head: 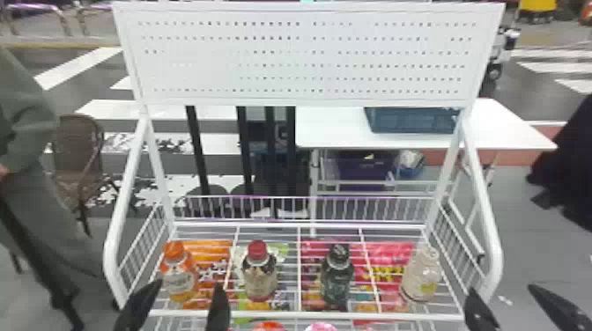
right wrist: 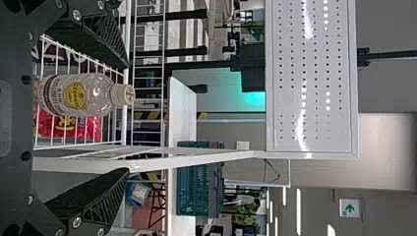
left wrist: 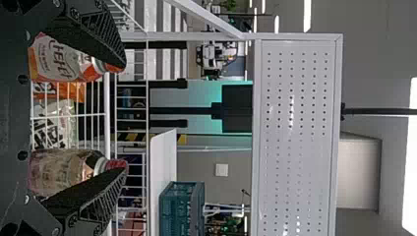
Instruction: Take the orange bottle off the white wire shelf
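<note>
Bottle (head: 178, 279), the orange one, upright at left end of white wire shelf (head: 308, 314), apart from red-capped bottle (head: 260, 275), presumably for finger room. Left hand (head: 188, 284) open, off-centre; likely needs shifting left. Right hand (head: 501, 288) open, near shelf's right end.

built matte black throughout, on left tool (head: 188, 285) and right tool (head: 501, 288) alike. has flat fingers (left wrist: 103, 34) tapering to points, with fine slanted ribbing along the sides. thickens to chunky angular links (right wrist: 49, 19) at the finger roots, fixed with bright round screws (right wrist: 76, 222). backs onto a very dark grey plate (left wrist: 10, 54), dotted with small round black holes (left wrist: 22, 78) near the edge. carries faint lettering (left wrist: 5, 118) on the left, plus a paler rounded patch (right wrist: 5, 118) on the right.
</note>
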### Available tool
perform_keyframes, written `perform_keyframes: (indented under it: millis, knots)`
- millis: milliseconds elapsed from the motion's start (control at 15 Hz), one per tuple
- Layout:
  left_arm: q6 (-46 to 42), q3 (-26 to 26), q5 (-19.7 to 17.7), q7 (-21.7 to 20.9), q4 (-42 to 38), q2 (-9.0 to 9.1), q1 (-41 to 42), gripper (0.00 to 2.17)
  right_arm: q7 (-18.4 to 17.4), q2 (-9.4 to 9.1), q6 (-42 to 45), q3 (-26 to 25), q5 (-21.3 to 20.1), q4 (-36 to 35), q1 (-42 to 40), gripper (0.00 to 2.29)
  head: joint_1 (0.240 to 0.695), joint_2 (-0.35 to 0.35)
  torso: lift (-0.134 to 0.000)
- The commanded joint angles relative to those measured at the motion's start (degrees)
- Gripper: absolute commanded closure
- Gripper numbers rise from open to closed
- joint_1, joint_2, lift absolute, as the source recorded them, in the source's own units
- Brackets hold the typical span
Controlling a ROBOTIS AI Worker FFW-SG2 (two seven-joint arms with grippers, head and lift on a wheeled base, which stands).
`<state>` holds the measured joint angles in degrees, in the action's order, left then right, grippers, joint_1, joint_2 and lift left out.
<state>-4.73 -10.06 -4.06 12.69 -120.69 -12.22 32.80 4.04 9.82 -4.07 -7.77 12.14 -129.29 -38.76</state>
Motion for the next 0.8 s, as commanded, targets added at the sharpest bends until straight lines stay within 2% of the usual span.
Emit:
perform_keyframes:
  millis: [0, 400, 733]
  knots:
    - [-0.23, -0.93, -0.16, 0.58, 4.50, 0.00, -2.30, 0.16, 0.00, -0.06, 0.06, -0.05, -0.02, 0.00, -0.09, 0.15, 0.499, 0.000, 0.000]
    - [-6.39, -1.81, -2.62, 1.28, 18.04, 0.36, -9.51, 0.16, 0.18, -0.06, 0.06, -0.67, -0.10, -0.09, -0.97, 0.15, 0.499, 0.000, 0.000]
    - [-9.02, -1.45, -4.64, 1.37, 26.21, -0.26, -14.43, 0.16, 0.88, -0.06, 0.41, -0.75, -0.10, -0.44, -1.49, 0.15, 0.499, 0.000, 0.000]
